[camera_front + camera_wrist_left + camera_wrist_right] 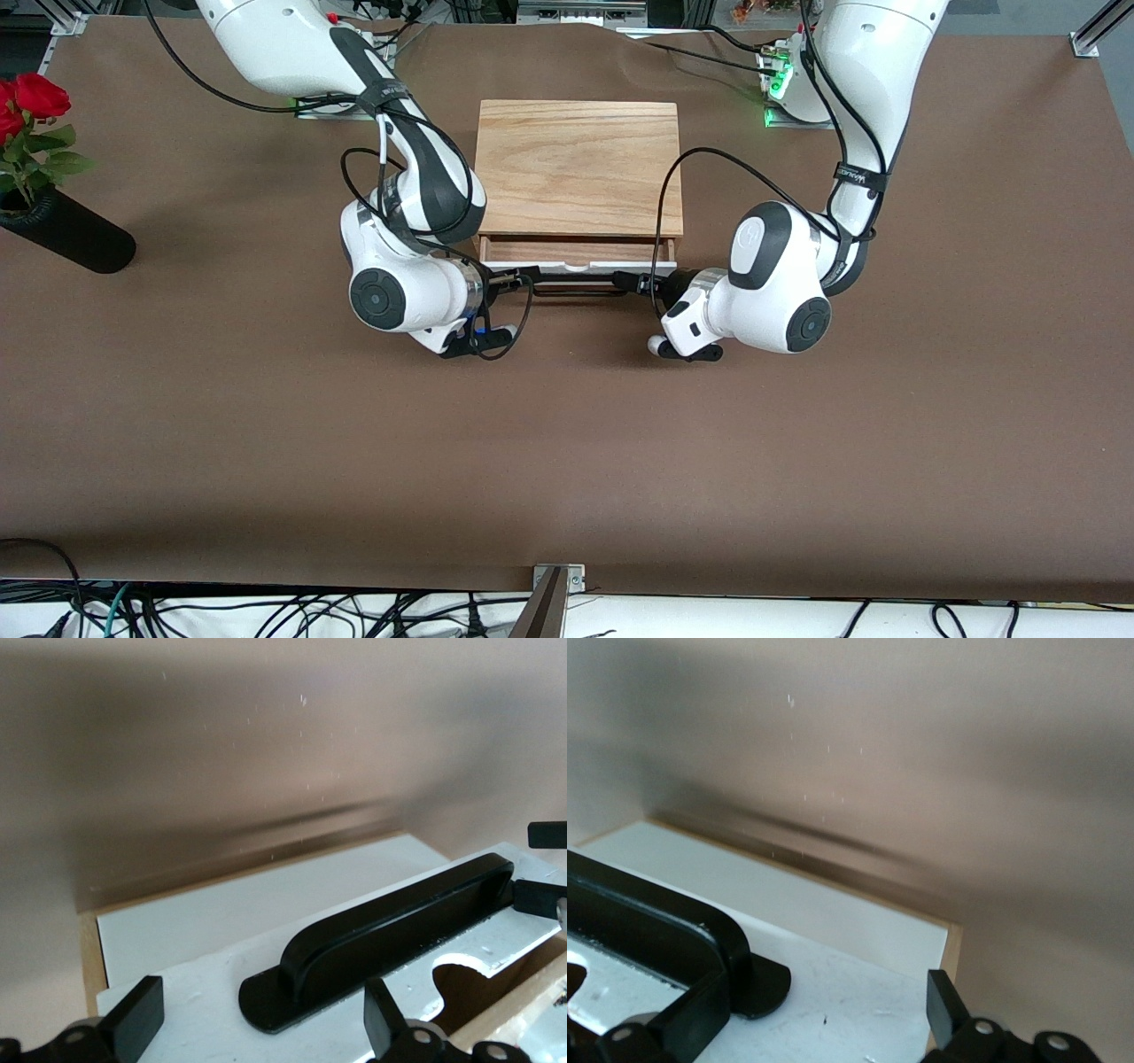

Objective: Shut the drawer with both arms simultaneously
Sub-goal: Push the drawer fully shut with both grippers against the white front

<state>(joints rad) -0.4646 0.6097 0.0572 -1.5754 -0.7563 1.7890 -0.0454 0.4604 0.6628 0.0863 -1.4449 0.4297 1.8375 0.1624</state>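
Note:
The drawer (576,251) sticks out a little from its wooden box (578,167). Its white front panel (580,265) faces the front camera and carries a long black handle (576,285). My left gripper (631,283) is open at the handle's end toward the left arm, close to the panel. In the left wrist view, the gripper (263,1028) has the handle's foot (275,1005) between its spread fingers. My right gripper (524,280) is open at the handle's other end. In the right wrist view, the gripper (824,1010) faces the bare white panel (850,1001) beside the handle (647,921).
A black vase (71,232) with red roses (31,96) lies toward the right arm's end of the table. Brown table (567,461) stretches from the drawer to the near edge. The right gripper's fingers (538,899) show at the handle's other end in the left wrist view.

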